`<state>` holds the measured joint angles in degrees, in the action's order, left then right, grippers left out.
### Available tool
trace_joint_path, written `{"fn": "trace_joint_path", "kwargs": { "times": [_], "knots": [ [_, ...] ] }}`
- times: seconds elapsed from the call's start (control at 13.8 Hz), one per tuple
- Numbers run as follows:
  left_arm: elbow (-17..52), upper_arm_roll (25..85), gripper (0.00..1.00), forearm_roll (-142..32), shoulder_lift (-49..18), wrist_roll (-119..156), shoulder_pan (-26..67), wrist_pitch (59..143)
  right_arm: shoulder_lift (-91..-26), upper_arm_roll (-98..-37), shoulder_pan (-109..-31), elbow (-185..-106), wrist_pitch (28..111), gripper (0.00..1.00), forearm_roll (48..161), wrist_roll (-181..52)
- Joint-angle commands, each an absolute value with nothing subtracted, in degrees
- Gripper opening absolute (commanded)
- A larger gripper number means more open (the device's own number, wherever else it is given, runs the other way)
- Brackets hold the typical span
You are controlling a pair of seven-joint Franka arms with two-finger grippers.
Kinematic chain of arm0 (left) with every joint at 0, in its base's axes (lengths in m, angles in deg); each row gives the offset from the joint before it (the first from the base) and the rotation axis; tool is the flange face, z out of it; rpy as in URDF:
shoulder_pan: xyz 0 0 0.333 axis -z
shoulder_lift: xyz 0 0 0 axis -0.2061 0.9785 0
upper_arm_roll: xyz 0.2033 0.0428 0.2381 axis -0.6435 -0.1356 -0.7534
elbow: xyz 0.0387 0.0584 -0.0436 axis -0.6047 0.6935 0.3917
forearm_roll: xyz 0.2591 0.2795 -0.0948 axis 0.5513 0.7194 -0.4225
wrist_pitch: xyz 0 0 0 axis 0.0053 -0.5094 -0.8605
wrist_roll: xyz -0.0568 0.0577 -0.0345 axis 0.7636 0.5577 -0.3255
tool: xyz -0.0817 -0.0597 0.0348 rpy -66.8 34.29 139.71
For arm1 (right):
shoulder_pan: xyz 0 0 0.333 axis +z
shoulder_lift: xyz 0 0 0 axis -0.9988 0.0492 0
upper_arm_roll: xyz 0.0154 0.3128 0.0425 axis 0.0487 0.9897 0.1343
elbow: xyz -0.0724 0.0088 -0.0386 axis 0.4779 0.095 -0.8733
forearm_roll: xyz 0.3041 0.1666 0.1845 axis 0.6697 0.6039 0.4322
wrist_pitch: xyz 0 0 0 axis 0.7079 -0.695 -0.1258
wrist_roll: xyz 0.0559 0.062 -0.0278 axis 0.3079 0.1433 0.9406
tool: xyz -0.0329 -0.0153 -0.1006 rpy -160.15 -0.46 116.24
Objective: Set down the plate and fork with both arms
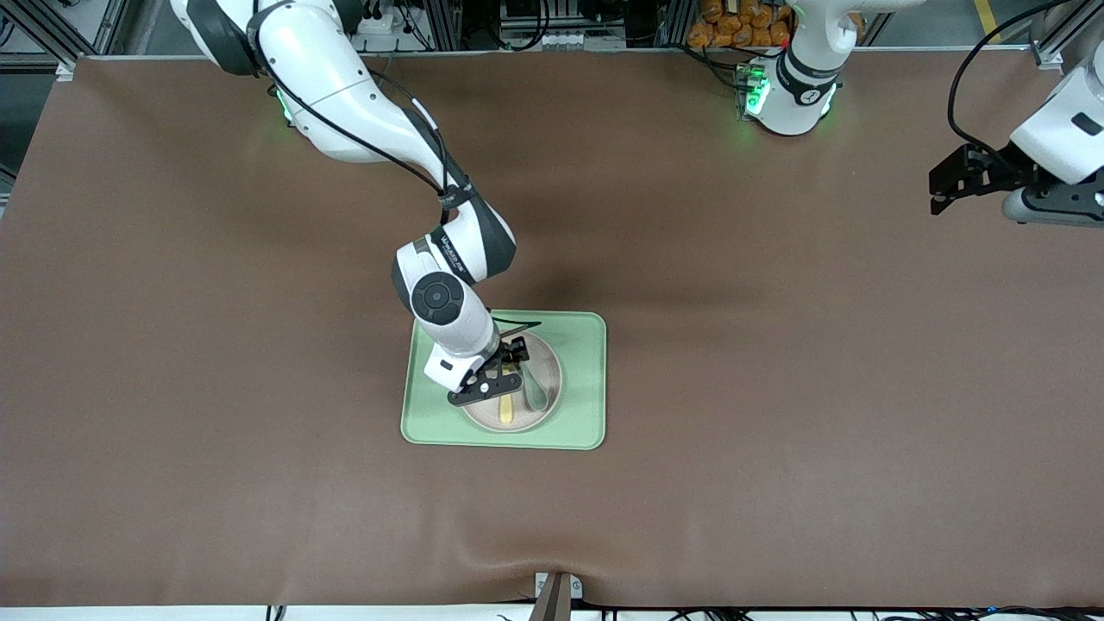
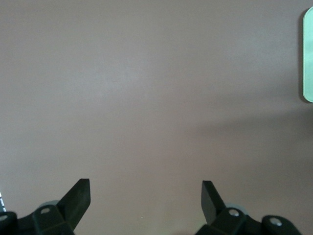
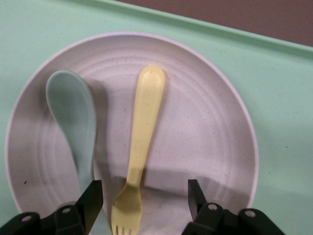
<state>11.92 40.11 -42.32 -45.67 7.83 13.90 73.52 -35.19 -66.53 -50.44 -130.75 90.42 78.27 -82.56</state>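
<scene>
the right gripper (image 1: 493, 379) hangs low over the plate (image 1: 543, 405), its fingers spread to either side of the tined end of the fork (image 1: 507, 409). in the right wrist view the two fingertips (image 3: 93, 198) stand apart with the fork's neck and tines between them, and nothing is pinched; whether the tips touch the plate surface cannot be told. the fork lies flat in the plate, handle pointing away from the gripper, just beside a grey-green spoon (image 3: 73, 117) that lies in the same plate. the plate sits on the light-green tray (image 1: 586, 379), near the middle of the table (image 1: 776, 345).

the step in hand appears to be the pick of the fork. to do it well:

- keep the gripper centred on the narrow neck of the fork, so that both fingers meet it together.
- watch the finger nearest the spoon: the spoon's handle runs close to it, so the closing stroke could catch or drag the spoon.
- lower until the tips bracket the fork fully, since a thin flat utensil is likely to slip out of a shallow pinch.
- close gently; the plate is light plastic and may slide on the tray if pushed sideways.

the left gripper (image 1: 949, 185) is in motion, over bare table toward the left arm's end, well apart from the tray, jaws wide apart and holding nothing. its wrist view shows only table and a corner of the tray.
</scene>
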Motion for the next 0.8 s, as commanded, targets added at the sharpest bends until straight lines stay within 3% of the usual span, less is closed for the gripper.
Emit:
{"fn": "trace_joint_path", "kwargs": {
  "times": [0.0,0.29,0.72],
  "knots": [
    [13.6,39.6,1.0,-43.2,-46.6,8.4,14.7,76.1,-34.3,-67.0,-49.9,-129.9,90.6,0.79,77.8,-83.5],
    [11.0,38.4,1.0,-43.0,-43.0,9.4,16.5,77.1,-34.1,-67.0,-50.5,-129.7,90.5,0.79,77.6,-83.4],
    [11.0,36.7,1.0,-43.2,-42.7,9.4,16.6,77.2,-34.6,-67.2,-51.1,-129.3,90.0,0.79,77.8,-83.6]
  ]
}}
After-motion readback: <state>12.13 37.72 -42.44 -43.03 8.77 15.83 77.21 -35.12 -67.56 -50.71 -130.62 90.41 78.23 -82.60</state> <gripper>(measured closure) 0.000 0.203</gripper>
